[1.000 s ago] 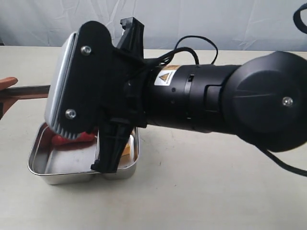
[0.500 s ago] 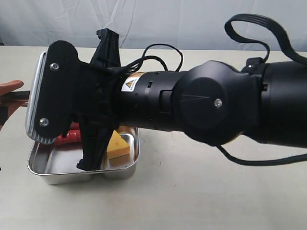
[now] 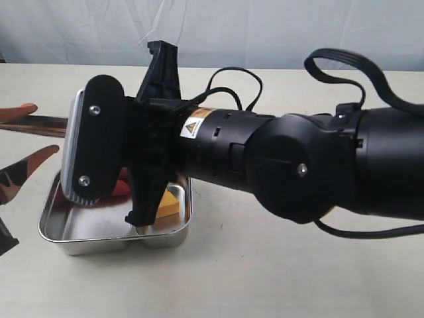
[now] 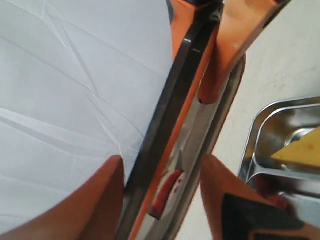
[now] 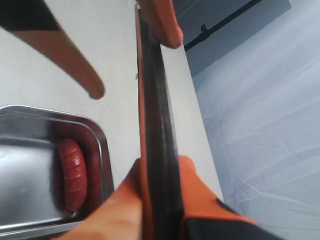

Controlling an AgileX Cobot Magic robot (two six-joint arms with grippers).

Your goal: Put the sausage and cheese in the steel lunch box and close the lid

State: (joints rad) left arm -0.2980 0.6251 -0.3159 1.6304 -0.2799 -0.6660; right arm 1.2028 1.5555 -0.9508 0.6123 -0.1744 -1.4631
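The dark lid (image 3: 40,124) hangs edge-on above the left end of the steel lunch box (image 3: 86,232). My right gripper (image 5: 157,167) is shut on the lid (image 5: 155,125), one orange finger on each face. In the exterior view the right arm (image 3: 278,165) hides those fingers. My left gripper (image 3: 41,129) is open, its fingers (image 4: 95,200) spread on either side of the lid (image 4: 165,125) without touching it. The red sausage (image 5: 74,175) lies in one compartment of the box (image 5: 102,145). The yellow cheese (image 3: 171,202) lies in the other.
The box rests on a pale table (image 3: 265,278) with a white cloth backdrop (image 3: 265,26) behind. The right arm's wrist housing and cable (image 3: 344,59) fill the middle of the exterior view and hide much of the box.
My left gripper has opened and let go of the lid. The right gripper keeps hold of it, and the right arm has shifted slightly to the right.
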